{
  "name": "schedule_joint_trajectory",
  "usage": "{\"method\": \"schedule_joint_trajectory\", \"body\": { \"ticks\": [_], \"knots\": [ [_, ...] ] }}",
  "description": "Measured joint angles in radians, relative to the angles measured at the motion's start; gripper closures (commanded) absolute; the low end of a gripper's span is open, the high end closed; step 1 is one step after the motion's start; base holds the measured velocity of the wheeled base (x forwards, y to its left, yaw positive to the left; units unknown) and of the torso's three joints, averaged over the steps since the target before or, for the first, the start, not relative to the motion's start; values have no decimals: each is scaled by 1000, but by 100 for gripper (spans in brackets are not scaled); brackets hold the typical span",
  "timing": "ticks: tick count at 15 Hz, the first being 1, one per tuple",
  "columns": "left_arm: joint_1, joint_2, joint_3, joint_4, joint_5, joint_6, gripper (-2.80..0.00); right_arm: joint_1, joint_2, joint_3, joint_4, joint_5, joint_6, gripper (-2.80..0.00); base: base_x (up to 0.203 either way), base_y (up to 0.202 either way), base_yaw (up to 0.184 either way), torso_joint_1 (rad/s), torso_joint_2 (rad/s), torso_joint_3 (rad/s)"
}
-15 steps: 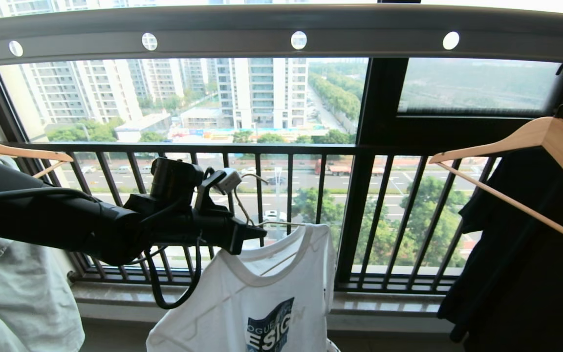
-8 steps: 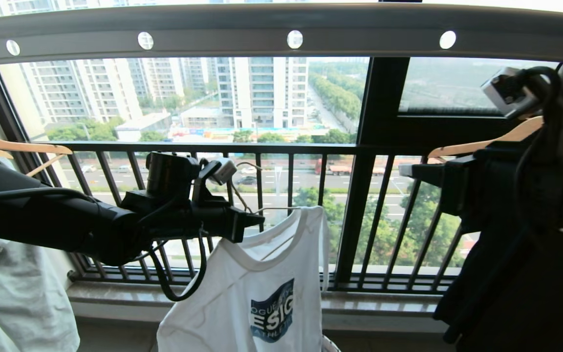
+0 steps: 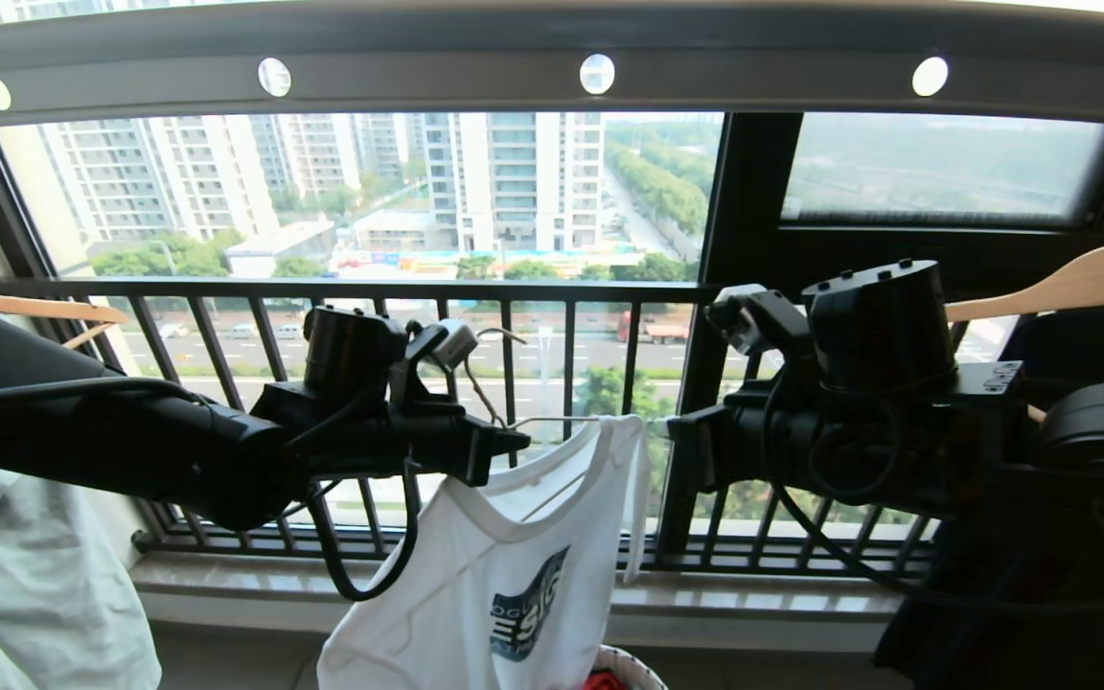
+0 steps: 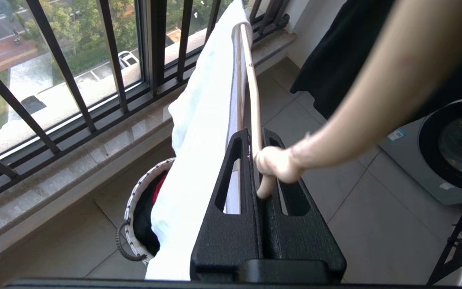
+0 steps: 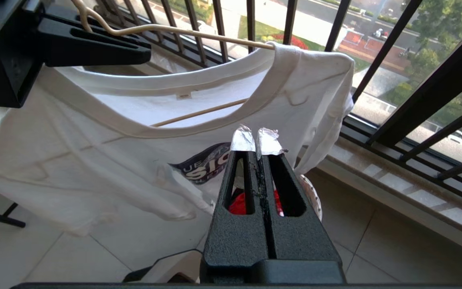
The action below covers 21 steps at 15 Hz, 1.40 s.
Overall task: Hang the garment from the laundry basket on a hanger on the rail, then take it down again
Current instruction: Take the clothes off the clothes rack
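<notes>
Left end effector (image 3: pixel 514 443): clamped on the hanger (image 3: pixel 552 422) — below the rail (image 3: pixel 418 67).
T-shirt (image 3: pixel 514 565): draped on the hanger, above the basket (image 4: pixel 134 208).
Right end effector (image 5: pixel 258 144): closed, empty — beside the T-shirt.

I see a floor (image 5: pixel 375 257) of pale grey tiles below the window, running up to a polished stone sill (image 3: pixel 753 602) at the foot of the black railing (image 3: pixel 571 383). The laundry basket (image 4: pixel 132 224) stands directly on the tiles, near the sill, with dark and red cloth inside. At the right, a washing machine (image 4: pixel 451 140) sits on the floor.
</notes>
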Motion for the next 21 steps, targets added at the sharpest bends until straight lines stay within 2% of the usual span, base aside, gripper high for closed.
{"method": "schedule_joint_trajectory", "body": {
  "ticks": [3,4,5,9,14,21],
  "knots": [
    [-12,1,1,-1,25,-1,0,3,60,1,-2,-4,1,0,0,0,0,0,0,0],
    [-20,1,2,-2,44,-1,0,4,85,0,-10,-7,5,-186,0,0,0,0,0,0],
    [-27,1,4,-9,55,-1,0,4,107,-2,-31,-14,9,-280,0,0,0,0,0,0],
    [-53,2,32,-87,69,-2,0,9,189,-10,-115,-89,13,-280,0,0,0,0,0,0],
    [-69,2,40,-88,76,-2,0,11,284,-79,-153,-275,46,-280,0,0,0,0,0,0],
    [-73,-6,43,-89,76,-1,0,11,357,-127,-155,-374,50,-280,0,0,0,0,0,0]
  ]
}}
